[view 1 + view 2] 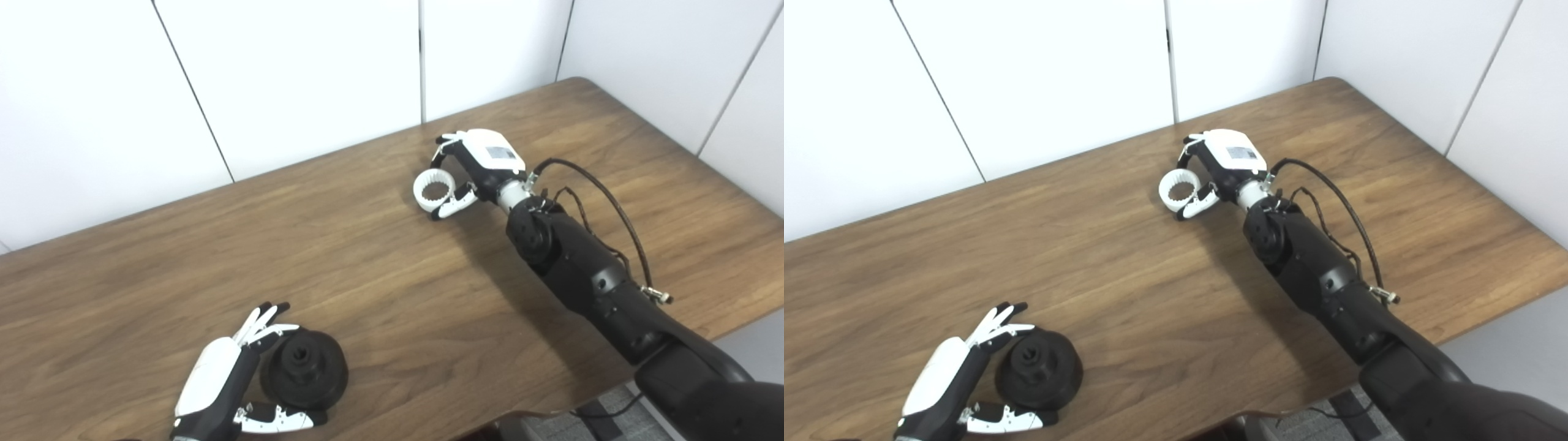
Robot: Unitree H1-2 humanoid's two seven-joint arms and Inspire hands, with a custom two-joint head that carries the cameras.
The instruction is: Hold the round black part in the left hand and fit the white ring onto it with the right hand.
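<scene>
The round black part (304, 369) lies flat on the wooden table (380, 288) near its front edge, hub up. My left hand (226, 383) is open around its left side, fingers behind it and thumb in front, close to or touching its rim. The white ring (434, 190), toothed inside, sits at the table's far middle. My right hand (474, 168) is curled around the ring's right side, thumb below it and fingers above. I cannot tell whether the ring is gripped or just resting on the table. Both objects also show in the right eye view: part (1039, 369), ring (1180, 189).
White wall panels (294, 67) stand behind the table. The table's right corner (579, 82) and front edge (539, 410) are near. A black cable (612, 208) loops off my right forearm. Bare wood lies between the two hands.
</scene>
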